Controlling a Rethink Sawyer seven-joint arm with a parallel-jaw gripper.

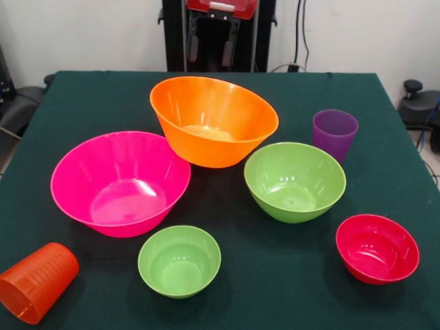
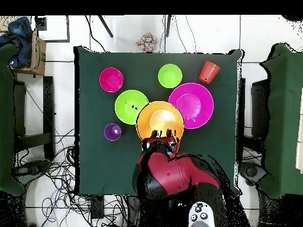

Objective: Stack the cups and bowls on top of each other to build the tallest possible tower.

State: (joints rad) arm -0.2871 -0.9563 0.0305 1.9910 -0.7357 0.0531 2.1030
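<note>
Nearest the front edge, an orange cup [image 1: 36, 282] lies tipped on its side at the table's corner, with the small lime green bowl [image 1: 179, 260] and the small crimson bowl [image 1: 377, 248] upright and well apart along the same near stretch. Behind them sit the large pink bowl [image 1: 120, 182] and the medium lime green bowl [image 1: 295, 181], and farther back the large orange bowl [image 1: 214, 120], tilted and seemingly leaning on the pink bowl's rim, with the translucent purple cup [image 1: 335, 133] beside it. No tower exists yet (every piece stands alone on the green table [image 1: 275, 289]). At the far edge the gripper [image 2: 159, 140] hangs by the orange bowl's rim in the overhead view; it is spread open. The likely trouble: the glossy, already tilted orange bowl could slip or swing if pinched at its thin rim, knocking the pink bowl, and the fallen cup could roll off the corner if nudged.
</note>
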